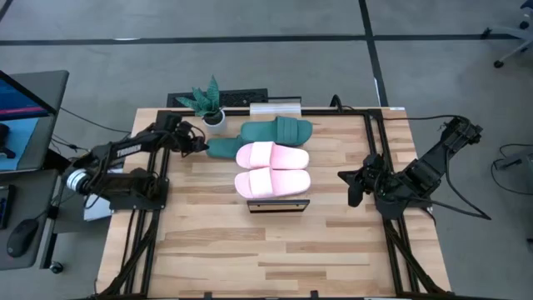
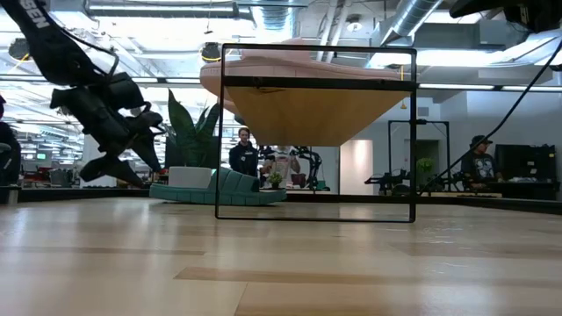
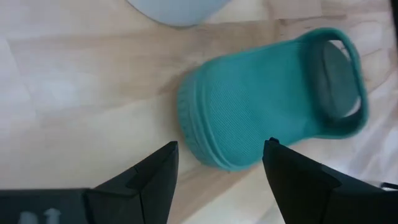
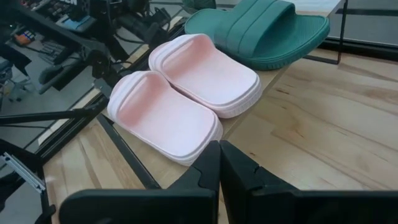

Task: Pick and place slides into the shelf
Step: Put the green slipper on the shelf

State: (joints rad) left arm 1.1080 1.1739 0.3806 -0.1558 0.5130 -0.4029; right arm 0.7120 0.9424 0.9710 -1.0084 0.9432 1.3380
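Your left gripper (image 1: 202, 143) stands partly open, holding nothing, just beside the heel of a green slide (image 1: 223, 148) lying on the table (image 1: 275, 250). Your right gripper (image 1: 346, 177) waits at the table's right side, fingers shut and empty. Both pink slides (image 1: 272, 169) and the second green slide (image 1: 277, 130) rest on top of the shelf (image 1: 279, 206).

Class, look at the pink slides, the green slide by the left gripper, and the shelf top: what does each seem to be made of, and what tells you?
Pink slides: probably moulded rubber or foam, matte; one-piece with rounded edges.
Green slide: seemingly the same, matte, finely textured footbed.
Shelf top: light wood, smooth underside, on a thin dark frame, likely metal.
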